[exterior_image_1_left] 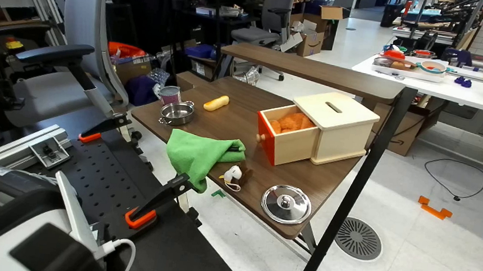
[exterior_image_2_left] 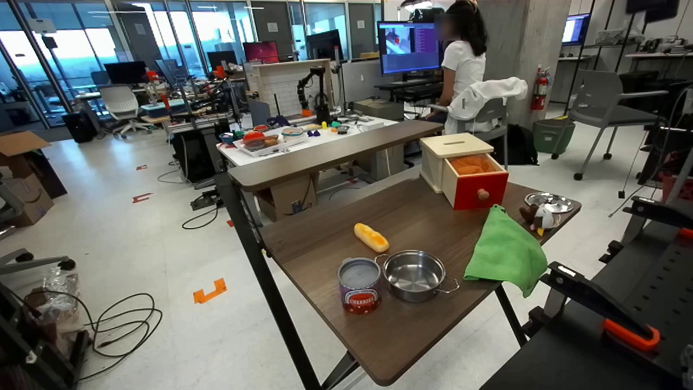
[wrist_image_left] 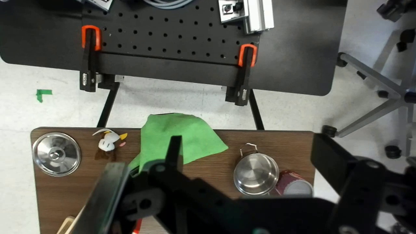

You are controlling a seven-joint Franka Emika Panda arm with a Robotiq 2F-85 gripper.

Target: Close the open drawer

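The drawer (exterior_image_1_left: 266, 139) has an orange-red front with a round wooden knob. It stands well pulled out of its pale wooden box (exterior_image_1_left: 344, 134). Both exterior views show the drawer (exterior_image_2_left: 472, 190) and box (exterior_image_2_left: 431, 163). An orange fluffy thing (exterior_image_1_left: 292, 122) lies inside the drawer. In the wrist view my gripper (wrist_image_left: 247, 144) is wide open with nothing between its fingers. It is above the table, apart from the drawer. Only slivers of the box (wrist_image_left: 66, 224) and the red front (wrist_image_left: 137, 226) show there; the gripper hides the rest.
On the brown table (exterior_image_2_left: 325, 260) are a green cloth (exterior_image_2_left: 506, 249), a steel pot (exterior_image_2_left: 414, 273), a cherries can (exterior_image_2_left: 360, 287), a yellow bread piece (exterior_image_2_left: 371, 237), a plush bird (exterior_image_1_left: 234, 175) and a steel lid (exterior_image_1_left: 286, 204). A raised shelf (exterior_image_1_left: 310, 69) runs behind the box.
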